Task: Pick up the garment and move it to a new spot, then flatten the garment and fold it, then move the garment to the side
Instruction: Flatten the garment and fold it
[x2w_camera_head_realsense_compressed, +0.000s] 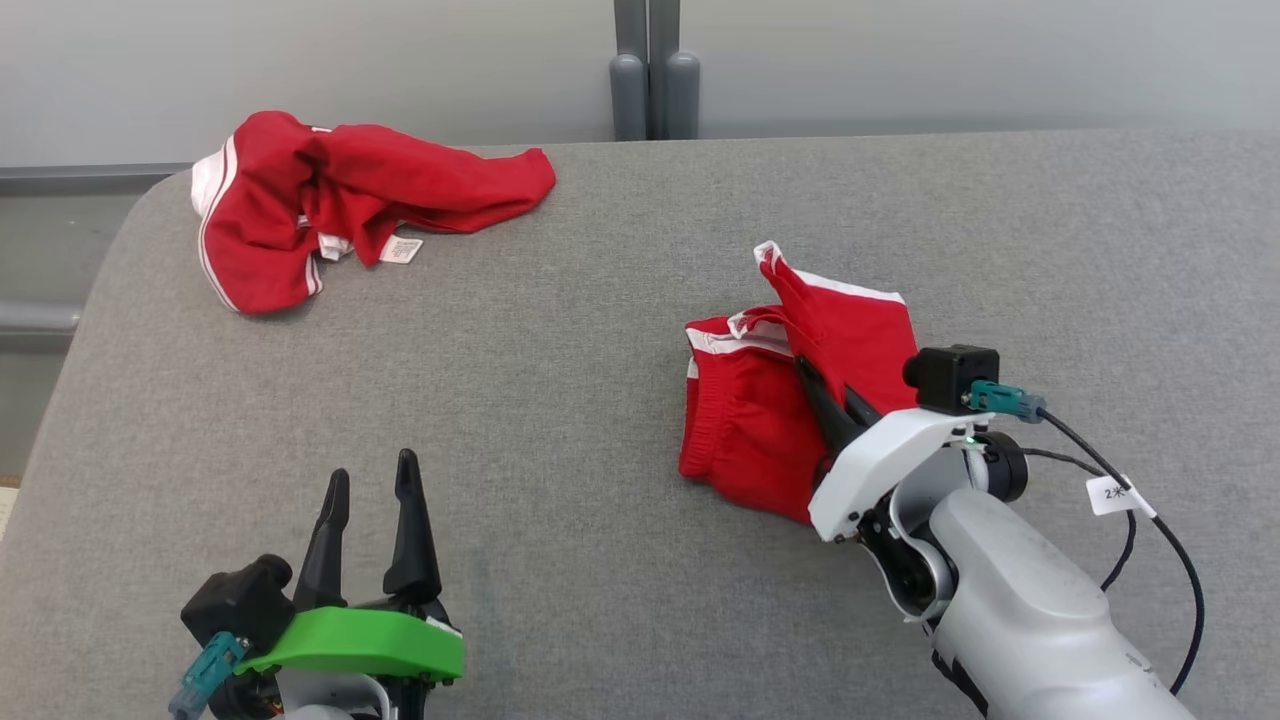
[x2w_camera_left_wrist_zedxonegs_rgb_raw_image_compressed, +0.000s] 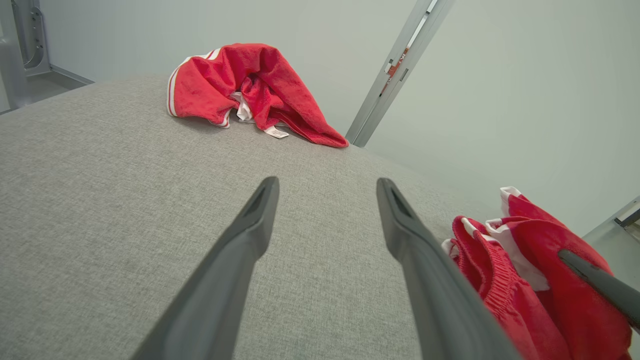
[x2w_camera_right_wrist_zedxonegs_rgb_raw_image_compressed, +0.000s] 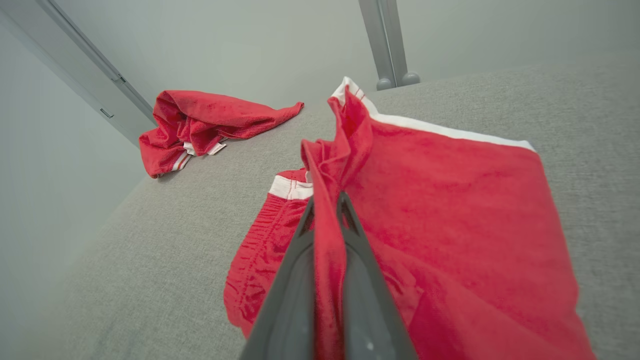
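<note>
— Where we have the garment (x2w_camera_head_realsense_compressed: 750, 420) pinched, what does it look like to us?
— We see red shorts with white trim along the hems and a gathered elastic waistband. Part of it lies rumpled on the grey surface (x2w_camera_head_realsense_compressed: 600, 450). One leg is pulled up into a ridge, and its white-edged corner sticks up.
— And where does it sit?
— Taking the grey double post (x2w_camera_head_realsense_compressed: 655, 70) at the far edge as our mark, the garment lies nearer to us than the post and to its right, well apart from it.
— How does it stand to our jaws?
— Our right jaws are closed on it: a fold of red cloth runs up between the two dark fingers (x2w_camera_right_wrist_zedxonegs_rgb_raw_image_compressed: 295, 280), squeezed from both sides. Our left jaws are open and hold nothing, their fingers (x2w_camera_head_realsense_compressed: 410, 530) spread with bare surface between them. They are nearer to us than the post and to its left, and the garment lies to their right, apart from them.
— What do we count?
— Two red garments: ours, and a second garment (x2w_camera_head_realsense_compressed: 350, 200), crumpled, with white stripes and a small white label, lying left of the post near the far edge. Two sets of jaws, one surface, one double post.
</note>
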